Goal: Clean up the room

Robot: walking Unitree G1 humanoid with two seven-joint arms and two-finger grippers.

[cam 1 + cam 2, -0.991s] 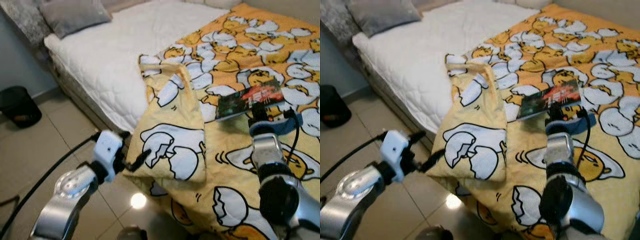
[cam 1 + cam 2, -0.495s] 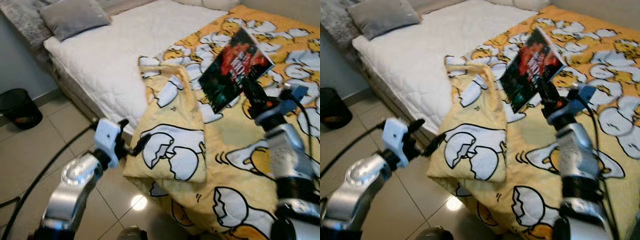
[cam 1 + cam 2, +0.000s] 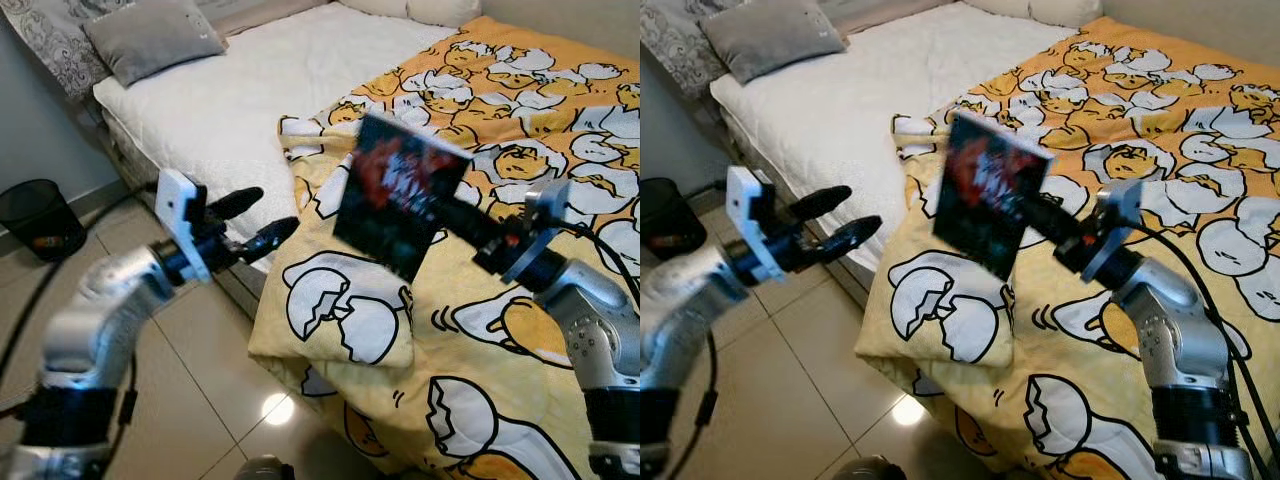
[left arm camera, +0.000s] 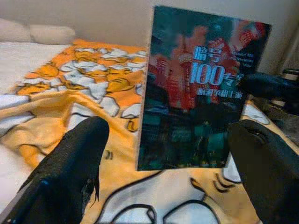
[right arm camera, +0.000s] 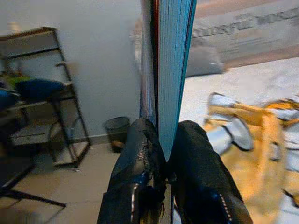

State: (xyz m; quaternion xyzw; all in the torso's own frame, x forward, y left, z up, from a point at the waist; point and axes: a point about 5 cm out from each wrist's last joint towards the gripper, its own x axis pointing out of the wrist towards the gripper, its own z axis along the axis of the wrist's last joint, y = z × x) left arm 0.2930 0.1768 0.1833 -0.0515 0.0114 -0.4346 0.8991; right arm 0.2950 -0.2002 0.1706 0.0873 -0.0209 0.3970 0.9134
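Observation:
A dark book (image 3: 397,206) with a red and teal cover is held upright in the air over the yellow egg-print blanket (image 3: 520,330). My right gripper (image 3: 455,214) is shut on its lower right edge; in the right wrist view both fingers (image 5: 140,154) pinch the book (image 5: 167,70) edge-on. My left gripper (image 3: 262,216) is raised beside the bed's corner, open, its fingers pointing at the book from the left. In the left wrist view the book's cover (image 4: 198,93) faces the open left fingers (image 4: 77,158), a gap away.
A white mattress (image 3: 260,90) with a grey pillow (image 3: 150,35) lies at the back left. A black waste bin (image 3: 35,215) stands on the tiled floor (image 3: 190,400) at left. The right wrist view shows a metal shelf rack (image 5: 46,93).
The right arm swung the book left and higher, turning it upright over the blanket's folded corner. The left arm rose from beside the blanket's edge toward the book.

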